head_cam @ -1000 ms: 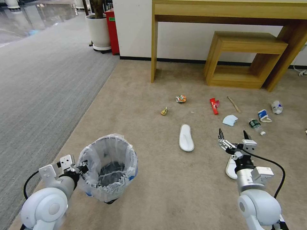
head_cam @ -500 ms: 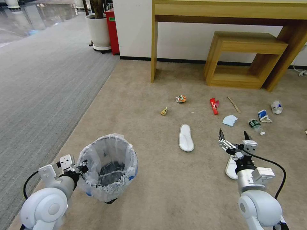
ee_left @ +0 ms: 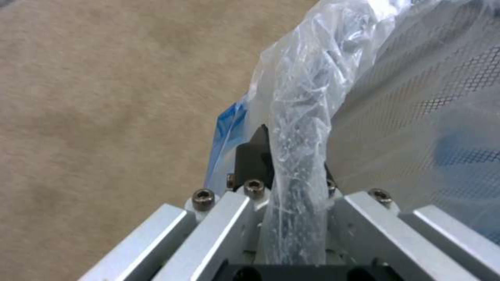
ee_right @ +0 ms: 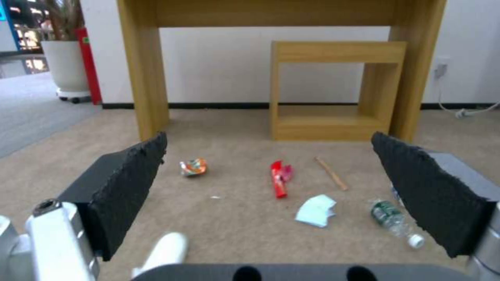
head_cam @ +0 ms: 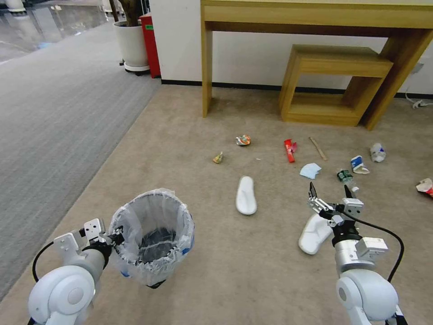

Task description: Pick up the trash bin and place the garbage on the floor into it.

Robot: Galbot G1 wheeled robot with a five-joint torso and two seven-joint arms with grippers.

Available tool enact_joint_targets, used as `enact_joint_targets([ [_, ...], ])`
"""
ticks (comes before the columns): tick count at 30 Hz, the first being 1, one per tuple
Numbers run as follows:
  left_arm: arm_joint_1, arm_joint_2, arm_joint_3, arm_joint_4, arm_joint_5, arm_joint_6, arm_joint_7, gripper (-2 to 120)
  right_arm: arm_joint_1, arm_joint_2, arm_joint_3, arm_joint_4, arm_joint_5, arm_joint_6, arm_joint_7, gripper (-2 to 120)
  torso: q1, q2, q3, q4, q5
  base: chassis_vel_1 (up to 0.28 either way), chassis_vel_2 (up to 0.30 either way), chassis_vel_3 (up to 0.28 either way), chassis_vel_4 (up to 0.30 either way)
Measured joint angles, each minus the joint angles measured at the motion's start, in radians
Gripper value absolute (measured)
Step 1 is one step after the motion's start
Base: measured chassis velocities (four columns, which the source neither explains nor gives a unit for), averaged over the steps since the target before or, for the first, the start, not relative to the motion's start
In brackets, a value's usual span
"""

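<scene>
My left gripper (head_cam: 115, 237) is shut on the bag-covered rim (ee_left: 297, 128) of the trash bin (head_cam: 153, 237), at my lower left. My right gripper (head_cam: 329, 192) hangs open and empty over the beige floor (head_cam: 234, 266), its black pads (ee_right: 130, 187) wide apart. One white slipper (head_cam: 314, 233) lies just left of it, another slipper (head_cam: 246, 195) farther left. Beyond lie a crushed can (head_cam: 243, 140), red wrapper (head_cam: 289, 150), wooden stick (head_cam: 318, 148), blue mask (head_cam: 310, 170), plastic bottle (head_cam: 346, 177) and paper cup (head_cam: 359, 164).
A wooden desk (head_cam: 206, 63) and a low wooden cube shelf (head_cam: 333, 85) stand against the far wall. Grey striped carpet (head_cam: 49, 113) runs along the left, with a white planter (head_cam: 132, 49) and red box (head_cam: 149, 43) at its far end. A cable (head_cam: 417, 104) lies far right.
The whole picture has shifted left, so the camera has moved. Both grippers keep their places before me; the near slipper now shows more fully beside the right gripper.
</scene>
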Motion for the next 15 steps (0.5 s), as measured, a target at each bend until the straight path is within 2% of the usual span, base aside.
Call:
enact_joint_targets([
  [5,0.001,-0.001,0.000,-0.002,0.001,0.000,0.001,1,0.000,-0.001,0.000,0.000,-0.005,0.004,0.000,100,0.000,0.000,0.000,0.0001,-0.0001,-0.168,-0.184,0.165,0.168],
  [8,0.002,-0.003,0.000,-0.002,0.002,0.000,0.001,1,0.001,-0.001,0.000,-0.001,-0.016,0.005,0.000,100,0.000,0.000,0.000,0.0001,0.0003,-0.112,-0.079,0.101,0.083],
  [15,0.005,-0.005,0.001,-0.002,0.016,-0.004,0.013,1,0.002,0.002,0.002,-0.007,-0.052,0.007,-0.005,100,0.000,0.000,0.000,0.0002,-0.0004,-0.006,-0.009,0.002,0.005],
])
